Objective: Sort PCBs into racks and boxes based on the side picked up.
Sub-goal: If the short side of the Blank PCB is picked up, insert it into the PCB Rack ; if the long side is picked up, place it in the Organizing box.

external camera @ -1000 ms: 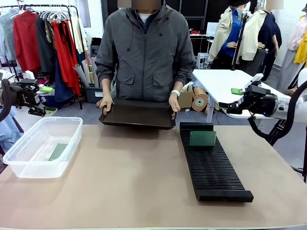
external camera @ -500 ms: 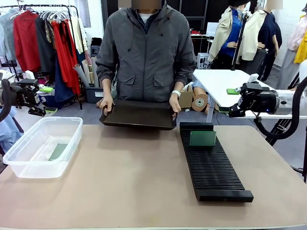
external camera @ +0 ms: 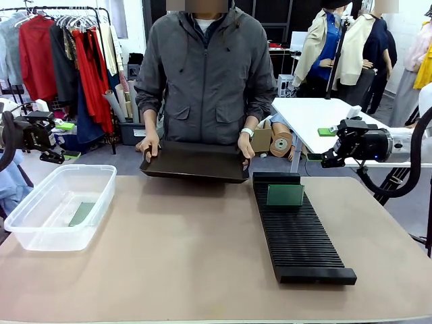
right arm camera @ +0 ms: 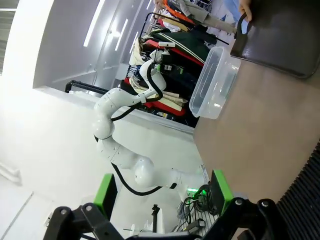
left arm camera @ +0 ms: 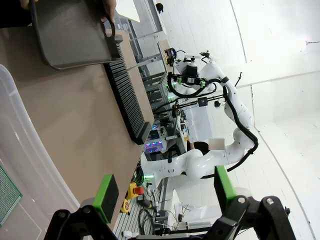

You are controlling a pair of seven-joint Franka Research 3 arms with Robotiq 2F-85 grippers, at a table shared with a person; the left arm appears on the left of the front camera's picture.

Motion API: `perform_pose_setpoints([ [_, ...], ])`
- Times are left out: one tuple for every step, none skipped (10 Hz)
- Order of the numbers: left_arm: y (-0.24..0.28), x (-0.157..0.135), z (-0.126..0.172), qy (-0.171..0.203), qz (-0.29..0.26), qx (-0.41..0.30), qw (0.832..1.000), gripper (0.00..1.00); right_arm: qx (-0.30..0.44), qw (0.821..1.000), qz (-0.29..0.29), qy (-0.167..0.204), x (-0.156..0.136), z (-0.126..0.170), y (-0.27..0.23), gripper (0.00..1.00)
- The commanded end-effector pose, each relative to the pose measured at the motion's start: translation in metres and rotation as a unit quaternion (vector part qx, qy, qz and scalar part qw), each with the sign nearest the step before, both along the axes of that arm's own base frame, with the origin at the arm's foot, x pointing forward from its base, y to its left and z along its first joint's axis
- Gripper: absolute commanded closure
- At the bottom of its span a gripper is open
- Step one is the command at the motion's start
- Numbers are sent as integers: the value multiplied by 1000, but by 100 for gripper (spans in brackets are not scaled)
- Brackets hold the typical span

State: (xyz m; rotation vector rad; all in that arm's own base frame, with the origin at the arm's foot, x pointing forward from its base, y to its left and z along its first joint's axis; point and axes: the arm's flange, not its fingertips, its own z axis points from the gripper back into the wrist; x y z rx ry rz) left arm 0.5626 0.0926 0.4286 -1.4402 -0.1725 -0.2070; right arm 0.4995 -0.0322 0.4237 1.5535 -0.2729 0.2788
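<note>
Person's hands [external camera: 149,144] hold black tray [external camera: 196,162] at far edge. Left gripper [left arm camera: 165,192] and right gripper [right arm camera: 162,192] empty, fingers spread, parked off-table. One PCB [external camera: 285,195] stands in rack [external camera: 297,229], one lies in clear box [external camera: 40,226]. Next: probably a fresh board pickup.

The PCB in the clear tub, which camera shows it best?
The front view: the PCB lies flat and whole on the floor of the clear tub. The left wrist view catches just a corner at the picture's edge. In the right wrist view the tub is too distant.

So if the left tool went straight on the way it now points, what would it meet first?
Probably nothing on the table. In its wrist view the left tool, jaws open, points across above the clear tub toward the other arm's side. The way looks free as far as shown, though depth is unclear.
</note>
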Motion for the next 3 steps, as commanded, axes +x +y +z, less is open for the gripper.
perform_pose_setpoints([
  [1,-1,1,0,-3,-3,1000,0,0,1000,-3,-2,0,2,-1,0],
  [1,-1,1,0,-3,-3,1000,0,0,1000,-3,-2,0,2,-1,0],
  [1,-1,1,0,-3,-3,1000,0,0,1000,-3,-2,0,2,-1,0],
])
